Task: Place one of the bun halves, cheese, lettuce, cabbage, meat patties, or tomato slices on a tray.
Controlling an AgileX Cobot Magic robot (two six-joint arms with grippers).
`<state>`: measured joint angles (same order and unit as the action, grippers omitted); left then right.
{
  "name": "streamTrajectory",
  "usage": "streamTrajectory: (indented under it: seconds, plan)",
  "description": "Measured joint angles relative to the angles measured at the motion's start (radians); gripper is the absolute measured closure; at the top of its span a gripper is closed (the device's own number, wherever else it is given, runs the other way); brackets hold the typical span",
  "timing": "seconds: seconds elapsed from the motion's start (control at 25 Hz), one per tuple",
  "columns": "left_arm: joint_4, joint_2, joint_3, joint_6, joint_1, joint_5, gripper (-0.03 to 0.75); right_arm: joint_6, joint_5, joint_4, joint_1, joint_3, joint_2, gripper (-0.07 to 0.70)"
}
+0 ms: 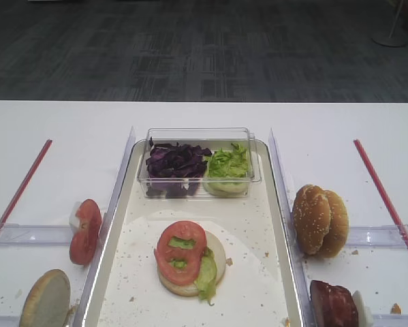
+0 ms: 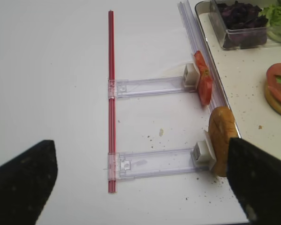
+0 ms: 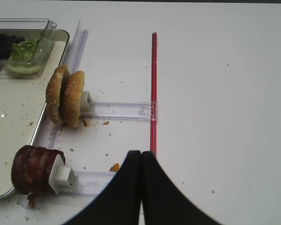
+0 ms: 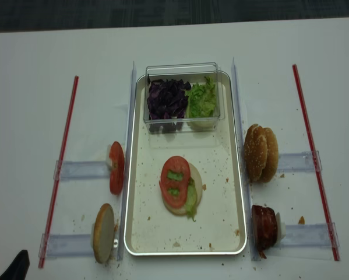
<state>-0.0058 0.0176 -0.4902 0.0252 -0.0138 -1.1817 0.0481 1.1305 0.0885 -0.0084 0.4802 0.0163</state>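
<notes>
The metal tray (image 1: 115,238) (image 4: 221,192) lies mid-table. On its liner a bun half carries lettuce and a tomato slice (image 1: 182,252) (image 4: 176,189). A clear box at its far end holds purple cabbage (image 1: 173,163) and green lettuce (image 1: 227,163). Right of the tray stand two bun halves (image 1: 319,219) (image 3: 65,96) and meat patties (image 1: 333,305) (image 3: 34,169). Left of it stand tomato slices (image 1: 85,231) (image 2: 203,82) and one bun half (image 1: 45,300) (image 2: 221,136). My left gripper (image 2: 142,187) is open and empty, well above the table. My right gripper (image 3: 141,154) is shut and empty. No cheese shows.
Red strips (image 1: 20,187) (image 1: 384,197) run along the table on both sides. Clear plastic rails (image 2: 154,86) (image 3: 121,111) with white pushers hold the upright food against the tray's sides. Crumbs dot the liner and table. Dark carpet lies beyond the far table edge.
</notes>
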Motion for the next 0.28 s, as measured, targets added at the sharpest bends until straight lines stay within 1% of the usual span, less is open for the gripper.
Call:
streamTrajectory:
  seconds: [0.28]
  plan:
    - [0.0,0.0,0.0,0.0,0.0,0.0,0.044,0.0,0.0,0.0,0.0,0.0,0.0,0.595]
